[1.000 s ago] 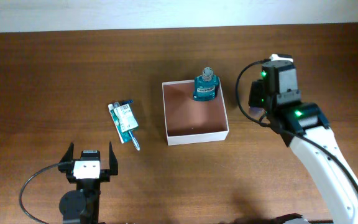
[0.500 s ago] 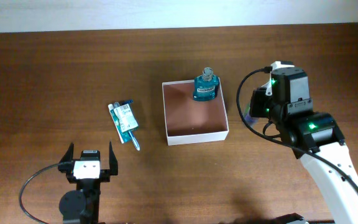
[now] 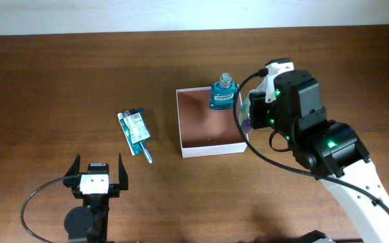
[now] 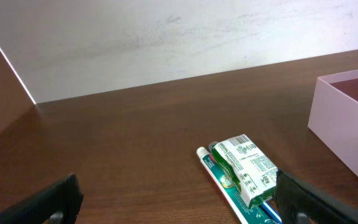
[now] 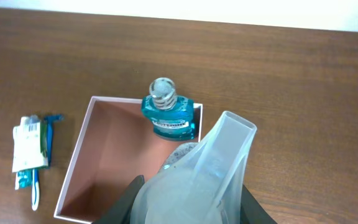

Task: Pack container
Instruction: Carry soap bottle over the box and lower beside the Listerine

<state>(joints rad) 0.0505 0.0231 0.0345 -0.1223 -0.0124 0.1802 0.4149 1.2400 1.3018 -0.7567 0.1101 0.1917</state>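
Note:
The container [image 3: 211,145] is a square white-walled box with a reddish-brown floor, mid-table; it also shows in the right wrist view [image 5: 73,162] and the left wrist view [image 4: 347,118]. A teal bottle [image 3: 224,94] stands in its far right corner, seen too in the right wrist view [image 5: 169,115]. My right gripper [image 5: 188,199] is shut on a translucent pale tube [image 5: 210,168], held above the container's right edge [image 3: 247,116]. A toothpaste box with a toothbrush [image 3: 134,131] lies left of the container. My left gripper [image 3: 98,177] is open and empty near the front edge.
The toothpaste box [image 4: 246,169] lies just ahead of my left gripper's right finger. A pale wall runs along the table's far edge [image 3: 181,30].
My right arm has moved left and up with the tube, from beside the container's right to over its right edge. The left arm has not moved.

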